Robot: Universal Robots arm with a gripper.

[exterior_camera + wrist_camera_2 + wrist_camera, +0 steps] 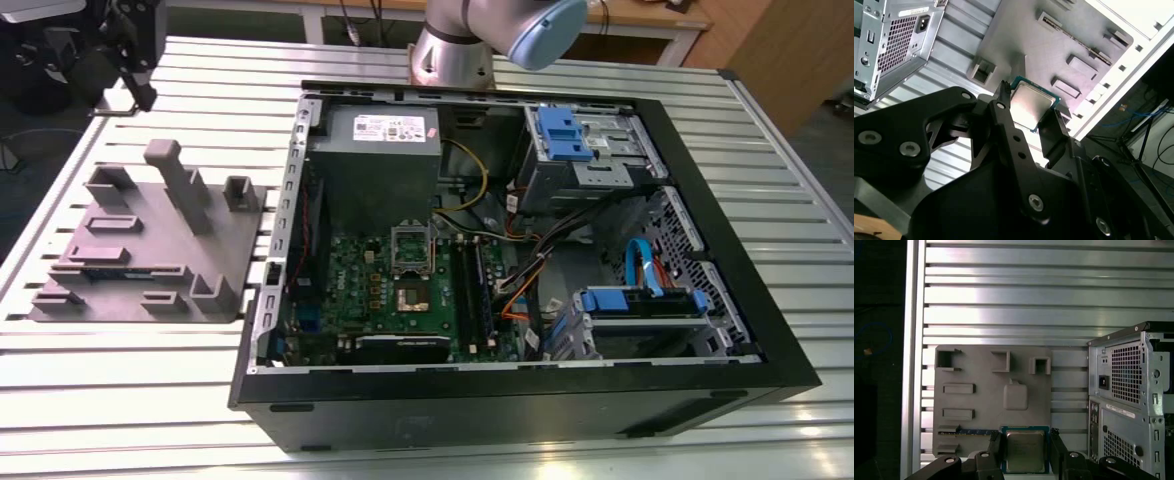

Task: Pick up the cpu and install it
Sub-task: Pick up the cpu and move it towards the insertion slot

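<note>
The cpu (1035, 103) (1025, 451), a small square chip with a shiny silver top and a thin blue-green rim, sits between two black fingers (1004, 107) (995, 444). My gripper (1029, 102) (1025, 440) is shut on it by two opposite edges. In both wrist views the chip hangs well above the grey holder plate (989, 390) (1019, 40), near the plate's edge. The exterior view shows the open computer case (521, 390) with the green motherboard (400, 300) inside. The motherboard's socket (411, 296) lies below a raised silver frame (411, 243).
The grey holder plate (147, 240) with upright pegs lies on the slatted aluminium table (134, 400), at the exterior view's left of the case. Inside the case are a grey power supply (380, 130), blue drive brackets (567, 130) and cable bundles (534, 270). The case's rear panel (1134, 400) stands beside the plate.
</note>
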